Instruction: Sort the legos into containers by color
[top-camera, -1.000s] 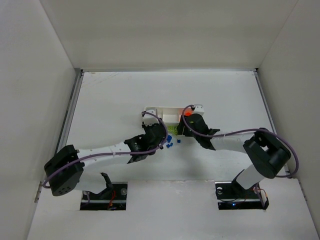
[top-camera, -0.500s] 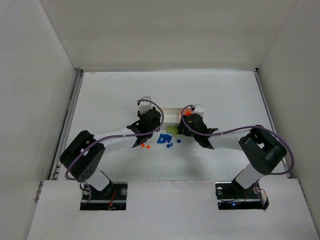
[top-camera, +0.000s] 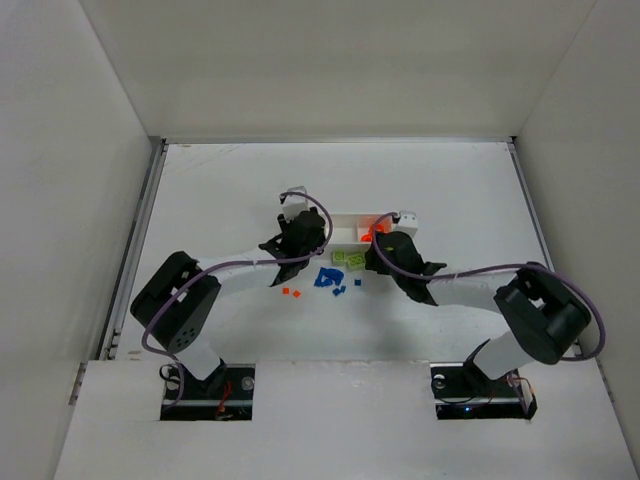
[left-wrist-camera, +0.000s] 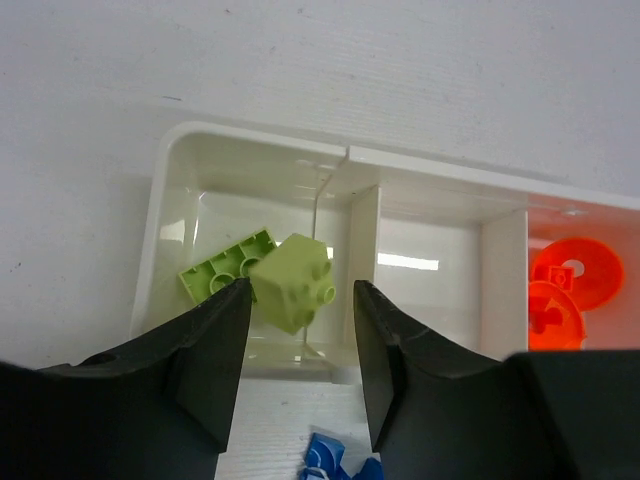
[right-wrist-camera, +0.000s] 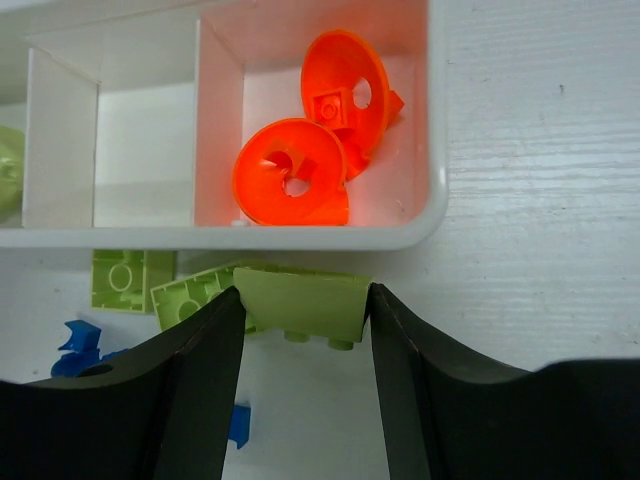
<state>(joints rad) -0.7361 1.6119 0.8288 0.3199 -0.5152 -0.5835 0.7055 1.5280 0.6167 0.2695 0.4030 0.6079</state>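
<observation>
Our right gripper (right-wrist-camera: 304, 298) clamps a lime brick (right-wrist-camera: 300, 300) beside the tray (right-wrist-camera: 250, 238); our left gripper (left-wrist-camera: 298, 296) stands wide above the green compartment (left-wrist-camera: 232, 196).

White bench (top-camera: 450, 190) inside a white enclosure.
White walls (top-camera: 340, 60) rise at its left, back and right; a thin metal rail (top-camera: 138, 240) runs along the left edge; a white panel (top-camera: 340, 420) covers the near side.

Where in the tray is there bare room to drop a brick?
Only the middle compartment is bare. The left compartment bordering it holds lime bricks; the right compartment is crowded with orange pieces. Loose blue bricks crowd the table beside the tray.
</observation>
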